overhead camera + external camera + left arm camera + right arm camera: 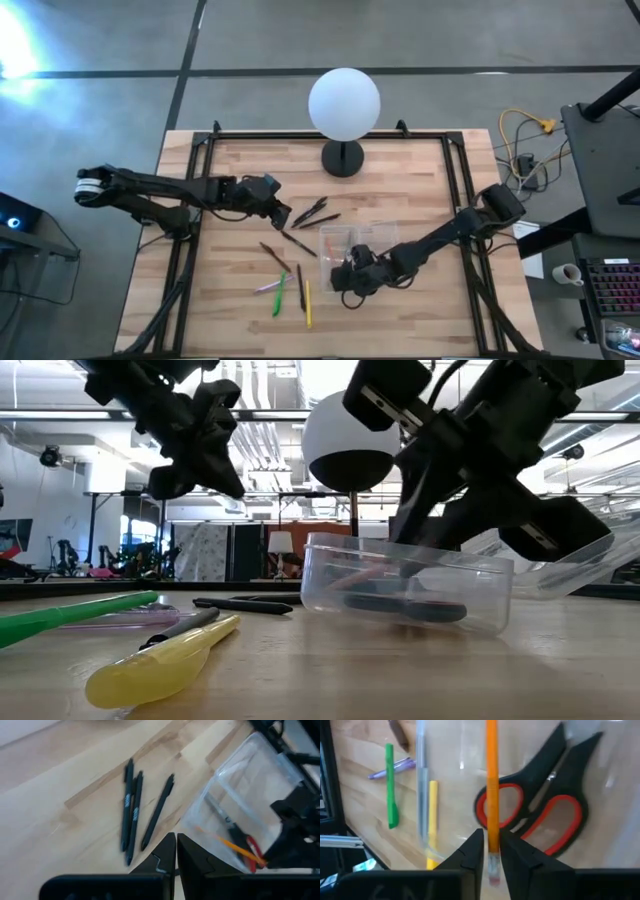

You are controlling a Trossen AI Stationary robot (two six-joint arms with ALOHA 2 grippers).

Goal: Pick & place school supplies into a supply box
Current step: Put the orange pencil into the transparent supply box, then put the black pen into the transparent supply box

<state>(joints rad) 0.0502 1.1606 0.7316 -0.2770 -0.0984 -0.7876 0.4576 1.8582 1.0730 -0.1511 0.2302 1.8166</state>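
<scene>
Your right gripper (489, 851) sits over the clear supply box (352, 243), its jaws slightly parted with the orange pencil (492, 795) running between them, eraser end at the fingertips. Whether they pinch it, you can't tell. Red-handled scissors (535, 810) lie in the box beneath. Your left gripper (176, 851) hangs closed and empty above three black pens (135, 810).

Scissors (540, 815) and a pencil (491, 780) inside the supply box (345, 243), loose pens (290, 290) left of it.
</scene>
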